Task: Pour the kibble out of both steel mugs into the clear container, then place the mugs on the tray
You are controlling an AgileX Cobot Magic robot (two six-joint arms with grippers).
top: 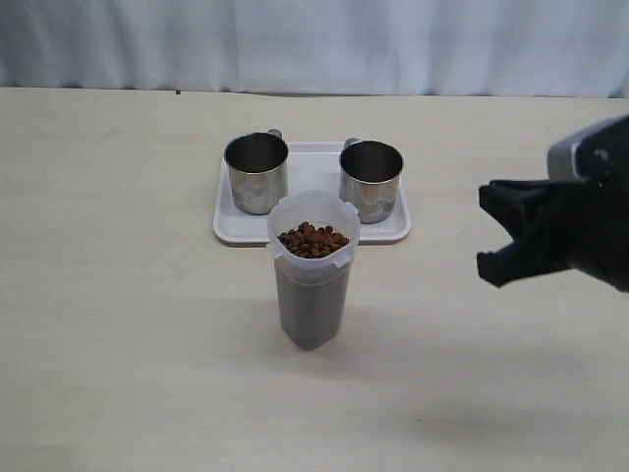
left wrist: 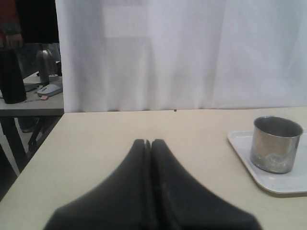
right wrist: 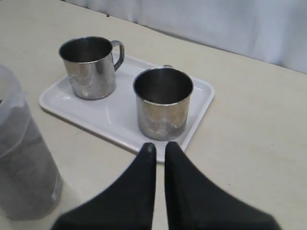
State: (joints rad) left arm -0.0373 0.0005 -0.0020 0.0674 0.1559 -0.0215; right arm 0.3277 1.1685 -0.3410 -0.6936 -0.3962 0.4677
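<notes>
Both steel mugs (top: 257,175) stand empty on the tray (top: 314,167), toward the far edge of the bench (top: 118,295); kibble (top: 313,240) fills the clear container (top: 311,305) in front. Left tool (left wrist: 147,143) and right tool (right wrist: 159,149) are closed, empty. Task looks done; next, merely pulling clear

The left black two-fingered tool (left wrist: 147,143) has its tapered fingers pressed flat together, tips touching, gripping nothing, and it points level across the surface. The right black two-fingered tool (right wrist: 160,146) is also drawn closed (only a thin slit shows between its fingers), empty, and tilted downward. In the exterior view the right arm (top: 590,211), dark with a grey wrist housing, reaches in from the right edge, raised clear of the surface.
</notes>
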